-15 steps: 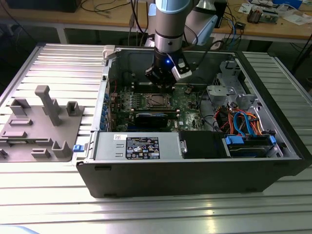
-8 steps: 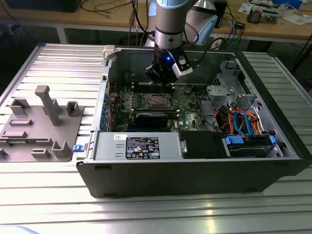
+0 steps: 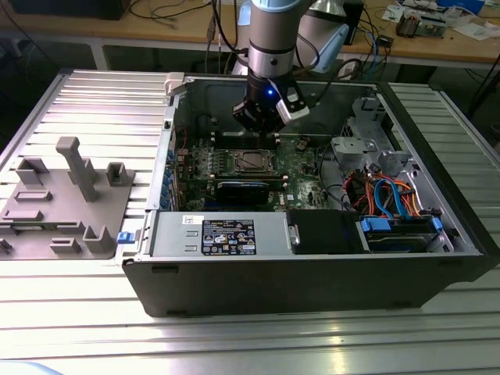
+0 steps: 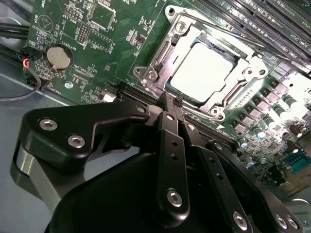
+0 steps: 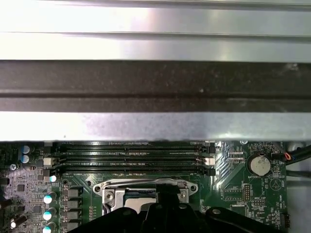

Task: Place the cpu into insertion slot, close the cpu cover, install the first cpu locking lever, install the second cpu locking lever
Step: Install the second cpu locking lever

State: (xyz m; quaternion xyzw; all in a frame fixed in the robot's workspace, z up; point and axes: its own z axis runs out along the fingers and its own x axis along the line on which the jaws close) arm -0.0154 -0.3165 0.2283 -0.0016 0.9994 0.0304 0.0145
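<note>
The black tool (image 4: 176, 104) sits closest to you in the second wrist view, its fingers (image 4: 171, 145) drawn together to a narrow point with nothing between them. That point hovers near the edge of the cover (image 4: 160, 53), just beside the socket rim, which suits pressing or nudging a thin part better than grasping one (a judgement, not something you can confirm here). The cpu (image 4: 201, 73) already lies flat in the slot (image 4: 233, 99), its pale metal top showing through the cover's window, so the chip is seated and the frame looks down over it. You can see a thin wire lever (image 4: 216, 30) running along the far side of the frame; whether it is hooked you cannot tell. In the exterior view the arm (image 3: 271, 39) reaches down into the open case (image 3: 312, 266) on the ribbed bench (image 3: 94, 101), with the tool (image 3: 264, 123) hovering just behind the socket (image 3: 254, 161). A coin cell (image 4: 59, 57) sits well apart on the green board (image 4: 97, 73).
</note>
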